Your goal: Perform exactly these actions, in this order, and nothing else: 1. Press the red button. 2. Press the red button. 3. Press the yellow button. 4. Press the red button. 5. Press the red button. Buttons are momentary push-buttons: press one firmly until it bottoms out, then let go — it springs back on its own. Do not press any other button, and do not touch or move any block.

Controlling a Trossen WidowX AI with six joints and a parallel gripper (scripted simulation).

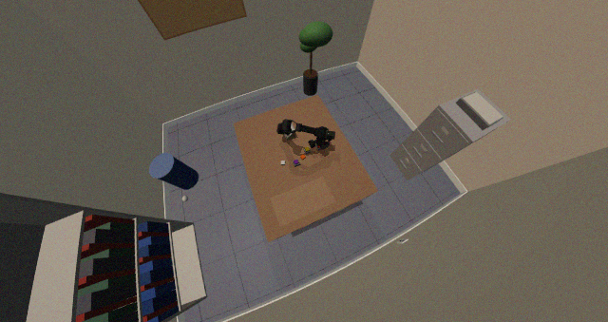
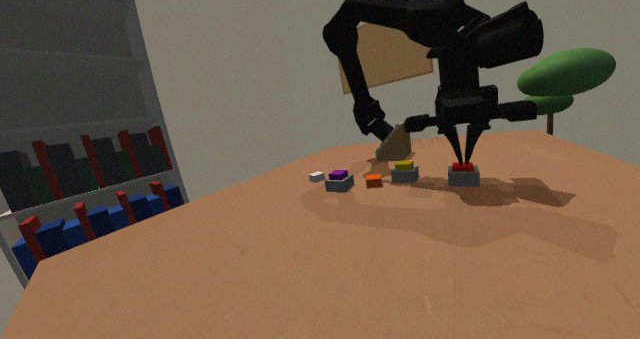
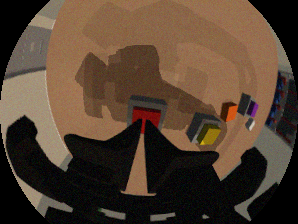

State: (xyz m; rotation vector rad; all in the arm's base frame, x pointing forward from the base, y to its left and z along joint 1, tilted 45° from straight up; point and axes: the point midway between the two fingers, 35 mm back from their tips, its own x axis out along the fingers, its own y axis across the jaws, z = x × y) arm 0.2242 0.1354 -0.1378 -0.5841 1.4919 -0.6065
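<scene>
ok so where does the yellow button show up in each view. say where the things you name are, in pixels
Top: yellow button (image 1: 307, 149) (image 2: 404, 165) (image 3: 209, 135) just right of the picture's middle, beside the dark arm.
Exterior: right of the middle, between the orange block (image 1: 303, 157) (image 2: 374, 181) (image 3: 229, 112) and the red button (image 2: 462, 167) (image 3: 146, 116).
Wrist: right of the middle, lower half.
Shared landmark: the orange block, the yellow button's close neighbour in all three.
</scene>
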